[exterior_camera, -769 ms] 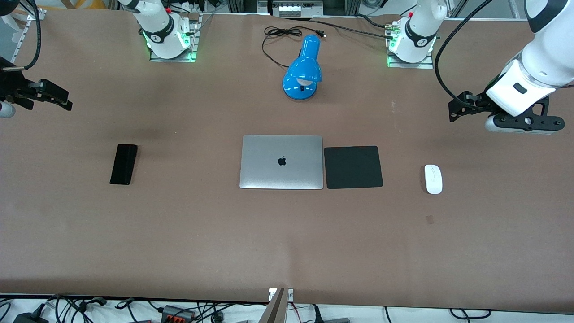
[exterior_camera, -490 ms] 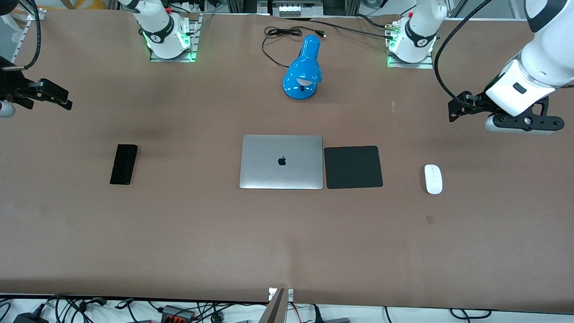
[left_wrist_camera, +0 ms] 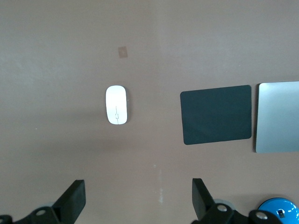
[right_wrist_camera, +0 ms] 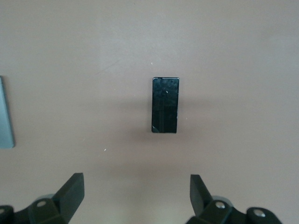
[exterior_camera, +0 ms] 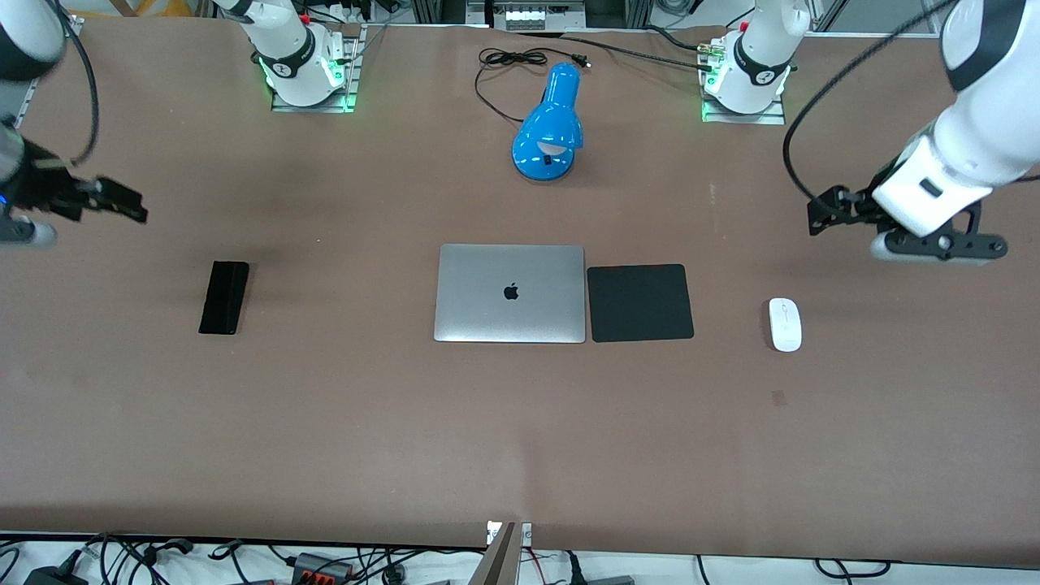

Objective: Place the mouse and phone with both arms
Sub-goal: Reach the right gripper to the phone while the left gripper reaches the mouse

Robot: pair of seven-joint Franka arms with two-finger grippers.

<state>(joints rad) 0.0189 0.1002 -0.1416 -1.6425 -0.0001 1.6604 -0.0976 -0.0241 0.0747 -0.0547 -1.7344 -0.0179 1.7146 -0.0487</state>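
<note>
**Desk:** What do you have on the mouse and the phone?

**Me:** I see the mouse (exterior_camera: 785, 324) flat on the brown table (exterior_camera: 520, 439), toward the left arm's end, near the black mat (exterior_camera: 639, 302) but apart from it. The phone (exterior_camera: 223, 296) lies flat toward the right arm's end, well apart from the silver laptop (exterior_camera: 510, 293). The laptop is closed and sits just beside the mat, a thin gap between them.

**Desk:** And the grippers?

**Me:** My left gripper (exterior_camera: 821, 213) hangs in the air over bare table at the left arm's end, not over the mouse. In the left wrist view its fingers (left_wrist_camera: 72, 200) are spread wide with nothing between them, and the mouse (left_wrist_camera: 116, 105) lies on the table below, clear of both. The mat (left_wrist_camera: 216, 114) and a laptop edge (left_wrist_camera: 277, 116) show there too.

**Desk:** Right side?

**Me:** The right gripper (exterior_camera: 122, 207) is up over bare table at the right arm's end. Its fingers (right_wrist_camera: 70, 193) are also wide apart and hold nothing; the phone (right_wrist_camera: 165, 105) lies on the table under the camera, untouched.

**Desk:** Anything else on the table?

**Me:** A blue desk lamp (exterior_camera: 550, 134) lies between the two arm bases, farther from the front camera than the laptop, its black cord (exterior_camera: 508, 69) looped beside it.
</note>
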